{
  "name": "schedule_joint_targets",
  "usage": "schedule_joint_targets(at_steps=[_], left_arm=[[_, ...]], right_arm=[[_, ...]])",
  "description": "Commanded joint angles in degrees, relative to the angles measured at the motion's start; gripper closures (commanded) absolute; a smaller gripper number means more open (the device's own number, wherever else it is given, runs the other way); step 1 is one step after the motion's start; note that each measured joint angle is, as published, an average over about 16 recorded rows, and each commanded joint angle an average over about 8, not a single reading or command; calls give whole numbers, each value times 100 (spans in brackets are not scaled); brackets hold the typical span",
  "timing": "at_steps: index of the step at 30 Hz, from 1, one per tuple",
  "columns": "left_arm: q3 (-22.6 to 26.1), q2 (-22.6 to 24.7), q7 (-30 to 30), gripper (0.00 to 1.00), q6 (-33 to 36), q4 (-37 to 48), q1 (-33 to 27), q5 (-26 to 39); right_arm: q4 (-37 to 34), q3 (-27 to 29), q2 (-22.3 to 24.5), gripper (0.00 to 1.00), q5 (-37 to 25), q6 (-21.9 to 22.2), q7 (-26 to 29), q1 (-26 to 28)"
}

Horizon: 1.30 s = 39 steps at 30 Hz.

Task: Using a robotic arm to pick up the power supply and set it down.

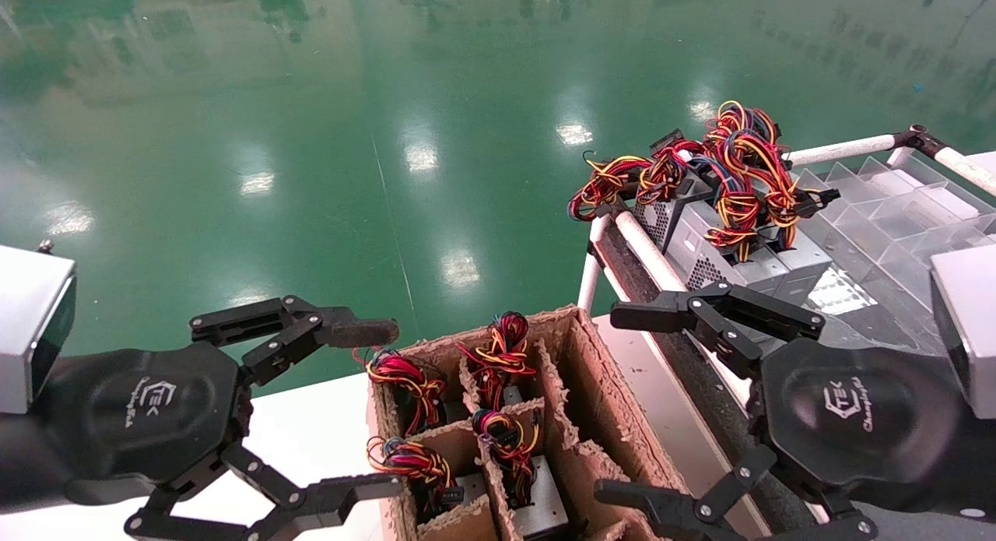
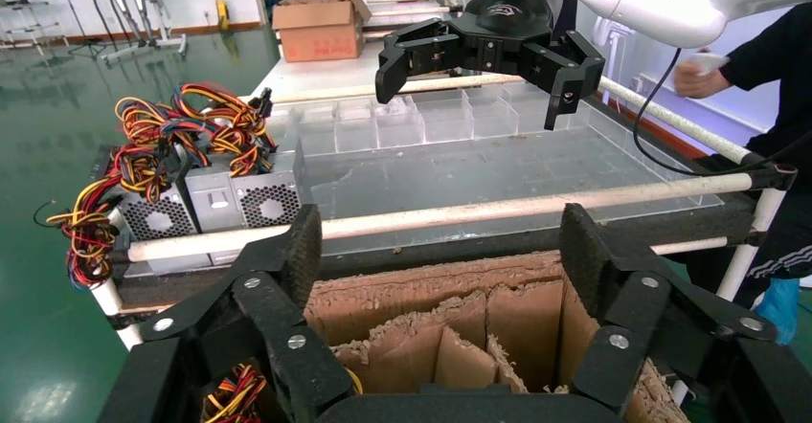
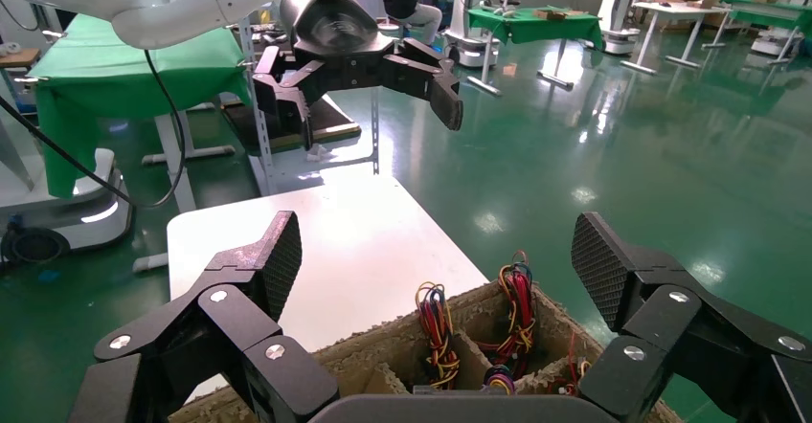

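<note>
head view first: left black claw [image 1: 377, 405] with jointed linkage fingers hangs spread wide and holding nothing, above the white surface [image 1: 311, 432], just beside the near-left wall of the brown cardboard divider box [image 1: 572, 393]. right black claw [image 1: 618, 405] is likewise spread and empty, hovering at the box's right side, over the dark strip between the box and the white-tube cart [image 1: 646, 253]. small grey metal power supplies with knotted red, yellow and blue wires [image 1: 498, 358] sit upright in the box's compartments, four wire bundles showing. more grey power supplies [image 1: 739, 253] stand in a row on the cart's far-left end, their wires piled on top, next to clear plastic tray dividers [image 1: 895, 206].

left wrist view: left claw's fingers [image 2: 292, 251] frame the torn cardboard dividers below; beyond them lies the cart with its clear trays [image 2: 460, 145] and the vented supplies [image 2: 239, 193] at one end. right claw [image 2: 474, 69] shows farther off, open, above the cart. a person in dark clothing [image 2: 766, 69] stands at the cart's far side.

right wrist view: right claw's fingers [image 3: 273, 260] are parted over the box, wire bundles [image 3: 512, 294] poking up from its cells. left claw [image 3: 378, 83] shows open opposite, above the white surface [image 3: 335, 241].
</note>
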Motion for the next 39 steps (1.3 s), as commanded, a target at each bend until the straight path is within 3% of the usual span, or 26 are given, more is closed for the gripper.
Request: schedule_joint_targets(at_steps=[1,36,37,39], left_arm=[[0,0,0,100,0,0,0,0],[0,0,0,100,0,0,0,0],[0,0,0,94,0,0,0,0],[0,0,0,69,0,0,0,0]], right_arm=[[0,0,0,0,0,0,0,0],[0,0,0,0,0,0,0,0],[0,0,0,0,0,0,0,0],[0,0,0,0,0,0,0,0]])
